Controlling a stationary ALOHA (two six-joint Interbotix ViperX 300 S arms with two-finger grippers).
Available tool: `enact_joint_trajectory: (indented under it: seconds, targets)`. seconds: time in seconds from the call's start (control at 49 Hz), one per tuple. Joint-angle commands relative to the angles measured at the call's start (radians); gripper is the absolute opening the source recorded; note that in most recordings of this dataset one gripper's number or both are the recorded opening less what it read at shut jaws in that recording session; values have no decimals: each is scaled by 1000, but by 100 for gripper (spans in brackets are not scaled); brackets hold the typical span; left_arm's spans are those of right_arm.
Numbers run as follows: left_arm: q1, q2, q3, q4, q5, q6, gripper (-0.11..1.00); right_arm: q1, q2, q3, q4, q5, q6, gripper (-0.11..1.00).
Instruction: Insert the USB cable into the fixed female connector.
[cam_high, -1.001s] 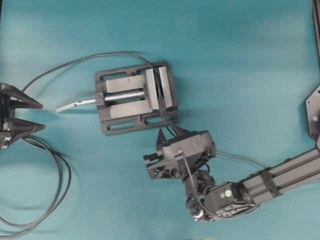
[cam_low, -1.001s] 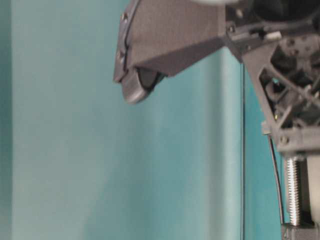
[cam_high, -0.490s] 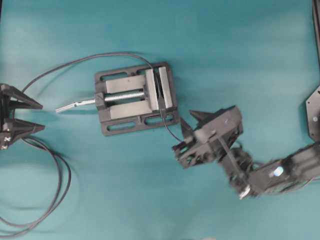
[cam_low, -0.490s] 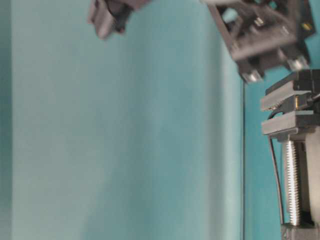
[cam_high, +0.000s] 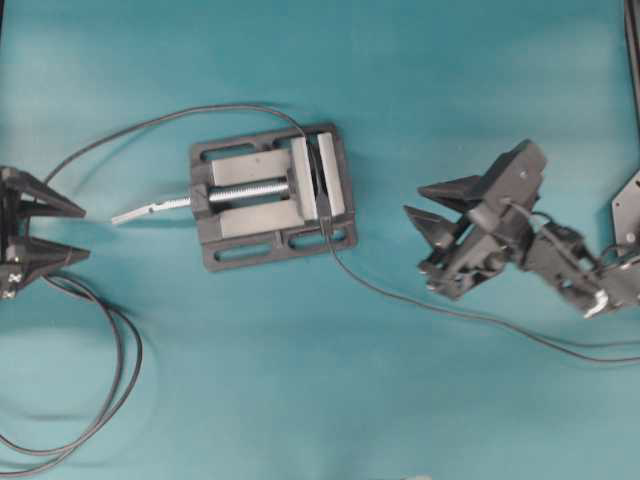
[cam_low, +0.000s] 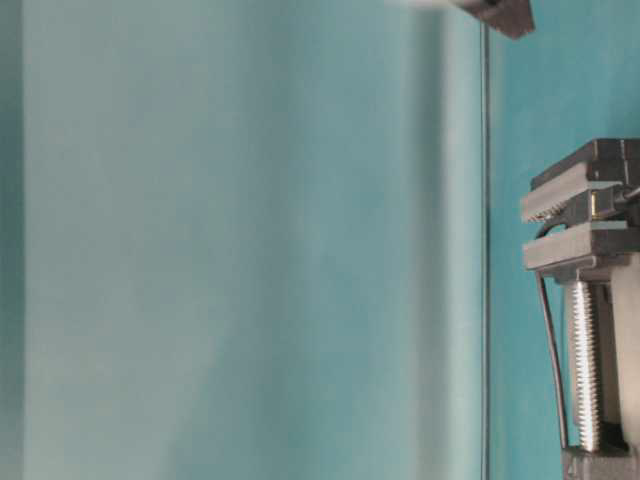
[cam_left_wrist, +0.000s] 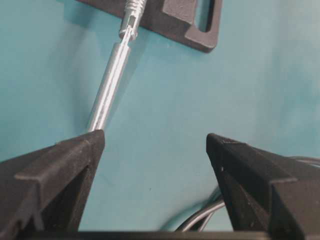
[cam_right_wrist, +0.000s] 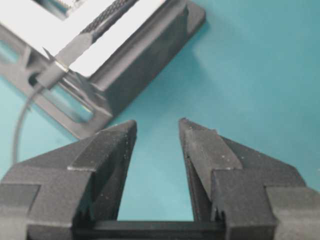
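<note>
The thin grey USB cable (cam_high: 420, 305) trails over the teal mat from the right edge to the grey vise (cam_high: 250, 222). In the right wrist view its small dark plug (cam_right_wrist: 49, 76) sits end to end against the female connector (cam_right_wrist: 75, 47), which is clamped between the vise's plates; a sliver of metal shows at the joint. My right gripper (cam_high: 414, 200) (cam_right_wrist: 157, 125) hovers right of the vise, open and empty, apart from the cable. At the left edge my left gripper (cam_high: 85, 233) (cam_left_wrist: 155, 137) is wide open and empty.
The thicker black cable (cam_high: 125, 370) loops at the lower left and arcs over the top of the vise. The vise's silver screw handle (cam_high: 150, 210) (cam_left_wrist: 107, 95) points toward my left gripper. Black arm hardware (cam_high: 628, 225) stands at the right edge.
My right gripper has drawn back to the right, from just below the vise to well clear of it, jaws equally wide. The USB cable now lies uncovered. The left gripper stayed put.
</note>
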Motion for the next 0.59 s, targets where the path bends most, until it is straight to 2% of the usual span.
enact_joint_trajectory:
  seconds: [0.0, 0.123, 0.306, 0.449, 0.572]
  targets:
    - [3, 6, -11, 3, -5, -11, 99, -31, -78, 44, -109, 35, -3, 44]
    - [2, 6, -11, 3, -5, -12, 99, -87, -167, 117, -258, 94, 0, 44]
    - [2, 6, -11, 3, -5, -12, 99, -195, -313, 204, -400, 259, -2, 45]
    - [3, 8, -11, 3, -5, -12, 99, -276, -453, 273, -485, 379, -3, 44]
    - [3, 6, -11, 3, -5, -11, 99, -296, -574, 336, -508, 414, -5, 44]
